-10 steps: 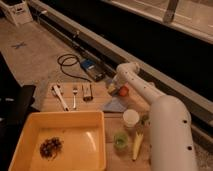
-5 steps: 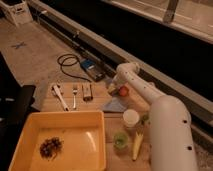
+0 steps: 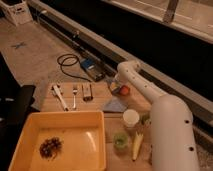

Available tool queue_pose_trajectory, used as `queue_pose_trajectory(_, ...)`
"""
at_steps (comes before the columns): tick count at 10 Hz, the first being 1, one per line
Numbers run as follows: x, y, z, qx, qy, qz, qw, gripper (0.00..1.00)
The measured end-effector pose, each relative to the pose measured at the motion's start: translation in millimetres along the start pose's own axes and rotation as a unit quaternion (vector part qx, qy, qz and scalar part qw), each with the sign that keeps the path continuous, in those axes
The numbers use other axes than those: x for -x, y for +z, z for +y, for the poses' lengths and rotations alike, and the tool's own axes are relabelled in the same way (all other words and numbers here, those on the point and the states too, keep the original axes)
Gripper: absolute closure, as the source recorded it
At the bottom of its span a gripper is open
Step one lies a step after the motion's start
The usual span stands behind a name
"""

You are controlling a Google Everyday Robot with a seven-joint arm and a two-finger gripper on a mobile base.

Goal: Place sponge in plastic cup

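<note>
gripper (image 3: 118, 85): fingers pressed together, low over the far edge of the wooden table (image 3: 95, 100), at the end of the smooth white arm (image 3: 150, 95)
sponge (image 3: 114, 89): not clearly made out; contact and long axis cannot be told
plastic cup (image 3: 121, 141): round, translucent green, upright, just beside the yellow tray (image 3: 30, 125), well apart from the gripper

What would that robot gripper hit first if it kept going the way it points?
The gripper points downward at the table's far edge. First in line seems to be the table top beside the red ball, though depth is hard to judge here.
</note>
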Motion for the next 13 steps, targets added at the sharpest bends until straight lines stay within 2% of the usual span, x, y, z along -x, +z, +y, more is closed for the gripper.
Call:
queue_pose_trajectory(2,14.5,-27.0,3.6,-0.002,-0.005,-0.006,1.0000,1.00)
queue_pose_trajectory(4,21.3,-51.4,5.9,-0.006,-0.026,-0.049,0.9984,1.00)
queue_pose_trajectory(5,25.6,-64.9,9.8,-0.002,-0.038,-0.066,0.9971,1.00)
queue_pose_trajectory(6,26.3,-83.7,16.4,0.010,-0.054,-0.083,0.9950,1.00)
queue_pose_trajectory(8,11.9,-108.5,16.5,0.015,-0.064,-0.093,0.9935,1.00)
queue_pose_trajectory(9,-0.3,-129.7,19.0,0.015,-0.070,-0.095,0.9929,1.00)
queue_pose_trajectory(11,-21.3,-152.6,18.1,0.024,-0.074,-0.073,0.9943,1.00)
queue_pose_trajectory(12,-37.8,-159.0,18.2,0.043,-0.080,-0.043,0.9950,1.00)
queue_pose_trajectory(13,-51.6,-162.4,20.6,0.064,-0.091,-0.009,0.9937,1.00)
